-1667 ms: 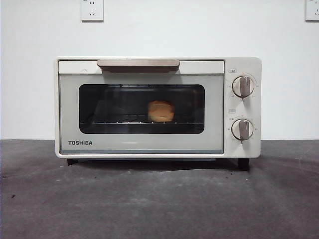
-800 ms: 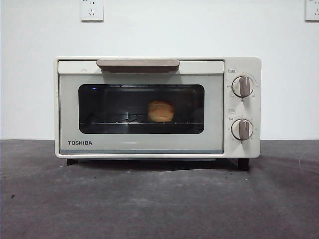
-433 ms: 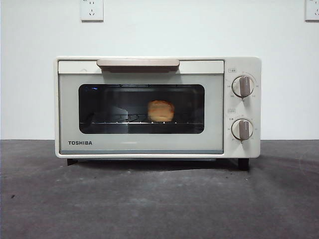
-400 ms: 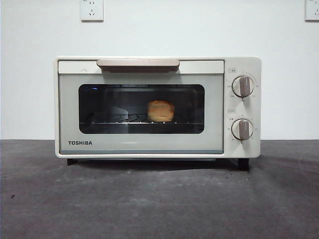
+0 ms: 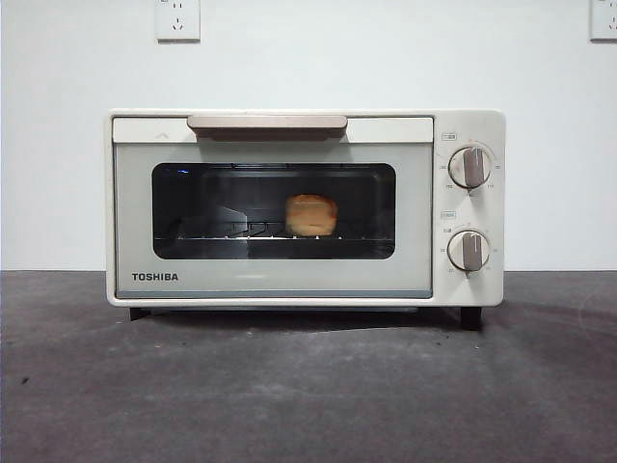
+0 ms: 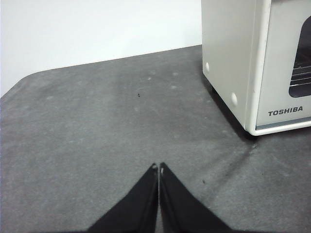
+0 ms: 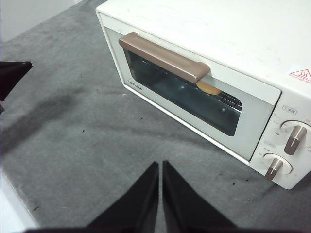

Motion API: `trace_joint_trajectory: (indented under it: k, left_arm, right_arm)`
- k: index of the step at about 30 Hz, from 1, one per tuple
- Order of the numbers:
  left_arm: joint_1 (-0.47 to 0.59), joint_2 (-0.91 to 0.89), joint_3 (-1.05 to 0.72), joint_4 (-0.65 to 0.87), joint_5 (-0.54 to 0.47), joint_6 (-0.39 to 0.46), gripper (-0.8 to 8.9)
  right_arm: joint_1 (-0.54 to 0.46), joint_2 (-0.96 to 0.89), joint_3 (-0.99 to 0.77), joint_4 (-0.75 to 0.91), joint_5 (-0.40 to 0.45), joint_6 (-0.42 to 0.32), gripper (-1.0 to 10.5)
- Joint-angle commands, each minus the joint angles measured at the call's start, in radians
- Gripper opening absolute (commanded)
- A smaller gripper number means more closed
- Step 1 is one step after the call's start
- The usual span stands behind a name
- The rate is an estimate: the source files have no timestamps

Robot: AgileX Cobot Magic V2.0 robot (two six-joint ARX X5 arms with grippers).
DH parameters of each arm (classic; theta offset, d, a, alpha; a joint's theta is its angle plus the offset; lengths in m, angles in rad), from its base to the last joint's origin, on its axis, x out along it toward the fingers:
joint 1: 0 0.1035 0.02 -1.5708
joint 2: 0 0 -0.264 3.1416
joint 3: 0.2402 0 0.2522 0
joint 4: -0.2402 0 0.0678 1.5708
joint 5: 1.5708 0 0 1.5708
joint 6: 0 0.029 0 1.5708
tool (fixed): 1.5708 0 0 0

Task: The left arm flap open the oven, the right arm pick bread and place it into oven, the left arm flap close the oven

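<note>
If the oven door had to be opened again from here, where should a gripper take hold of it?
By the beige bar handle along the door's top edge, coming from the front and above. The bar stands off the door of the oven, leaving a gap to hook under. The door is closed, with the bread inside on the rack.
</note>
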Motion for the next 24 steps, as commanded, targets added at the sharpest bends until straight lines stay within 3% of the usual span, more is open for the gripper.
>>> trace_joint_trajectory:
  k: [1,4,7,15,20,24]
  left_arm:
    - [0.002,-0.001,-0.021,-0.006,-0.003,-0.006,0.12]
    - [0.002,-0.001,-0.021,-0.006,-0.003,-0.006,0.12]
    - [0.002,-0.001,-0.021,-0.006,-0.003,-0.006,0.12]
    - [0.002,-0.001,-0.021,-0.006,-0.003,-0.006,0.12]
    - [0.002,-0.001,-0.021,-0.006,-0.003,-0.006,0.12]
    - [0.002,-0.001,-0.021,-0.006,-0.003,-0.006,0.12]
  right_arm:
    - [0.009,0.008,0.009,0.011,0.004,0.010,0.1]
    - [0.007,0.004,0.009,0.011,0.009,-0.013,0.1]
    - [-0.055,-0.026,0.006,0.026,0.023,-0.017,0.1]
    - [-0.407,-0.196,-0.135,0.219,-0.259,-0.023,0.1]
    - [-0.602,-0.352,-0.278,0.298,-0.263,-0.074,0.1]
    - [-0.688,-0.477,-0.399,0.381,-0.235,-0.079,0.1]
